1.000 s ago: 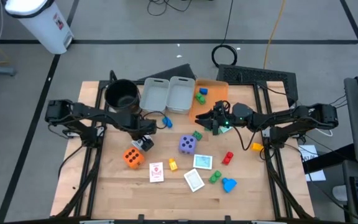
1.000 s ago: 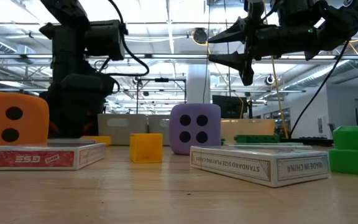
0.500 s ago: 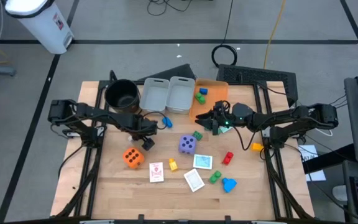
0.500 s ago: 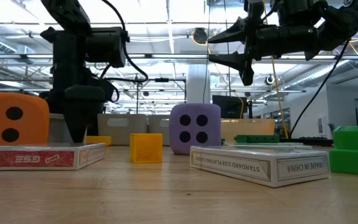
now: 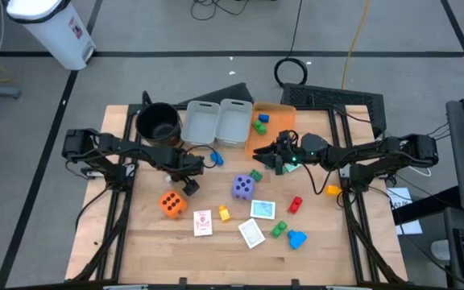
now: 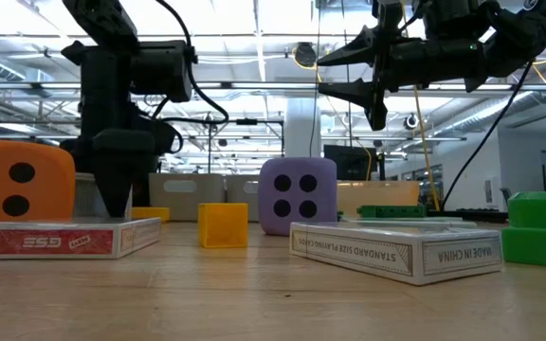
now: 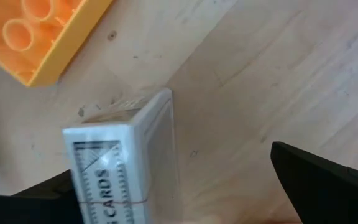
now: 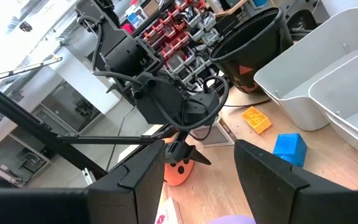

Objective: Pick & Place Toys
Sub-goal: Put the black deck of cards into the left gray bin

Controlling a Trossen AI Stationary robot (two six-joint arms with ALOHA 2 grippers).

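My left gripper points down, open, over a white card box that stands on a long edge on the table, its fingers on either side of it. A yellow block lies just beyond. The orange die, the purple die, flat card boxes and small coloured blocks lie scattered on the near half of the table. My right gripper hangs level above the table by the orange bin, open, with nothing between its fingers. My left gripper stands astride the white card box from above, fingers pointing down. One finger is right beside the box's flat side; whether it touches I cannot tell. The other finger is well clear of the box.
Two grey bins and the orange bin, which holds a green and a blue block, stand at the far edge beside a black pot. A blue block lies close to my left gripper. A yellow block lies at the right edge.
My left gripper has sunk a little toward the table at the white card box and has stayed open. My right gripper has kept still.
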